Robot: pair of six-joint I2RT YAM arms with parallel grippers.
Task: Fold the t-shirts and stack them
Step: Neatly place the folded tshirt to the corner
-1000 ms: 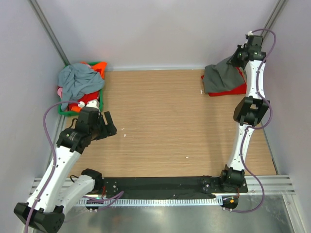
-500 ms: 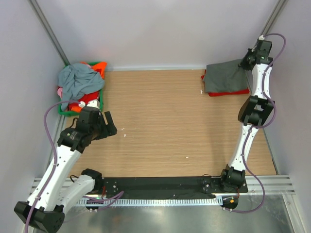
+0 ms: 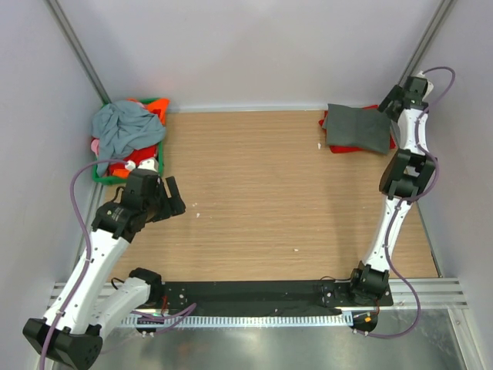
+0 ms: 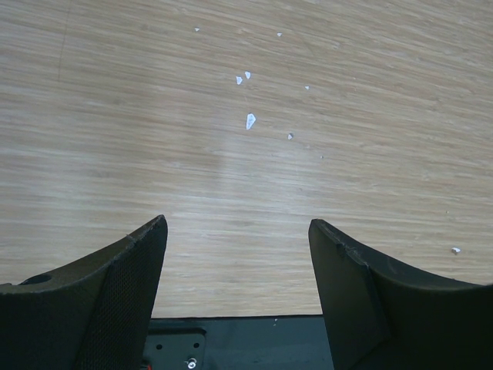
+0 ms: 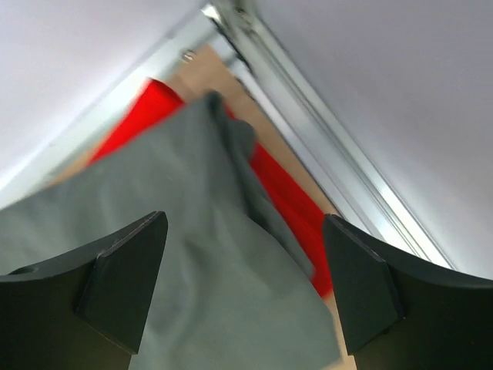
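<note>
Overhead, we saw a wood-grain worktop [image 3: 262, 193] boxed in by pale walls [image 3: 246, 46] at the far, left and right sides, with metal posts [image 3: 77, 54] slanting up at the two far corners. A black strip [image 3: 246, 291] ran along the near edge where the arm bases were bolted. A few white specks [image 4: 250, 121] lay scattered on the wood, and most of the board between the two arms was bare grain.

In the far right corner the dark grey t-shirt [image 3: 357, 128] lay folded flat on top of the red t-shirt [image 3: 335, 148], whose edges showed along its near and left sides. The right end effector [image 3: 397, 99] hung just past the stack's far right corner, close to the wall. From its wrist view its fingers stood spread wide over the grey cloth, released and holding nothing.

In the far left corner the green basket [image 3: 160, 102] held the other t-shirts in a loose heap, a crumpled blue-grey one [image 3: 123, 127] uppermost with orange, red and pink showing under it.

The left end effector [image 3: 171, 196] hovered over the worktop just near of the basket, its fingers apart above bare wood, gripping nothing.
</note>
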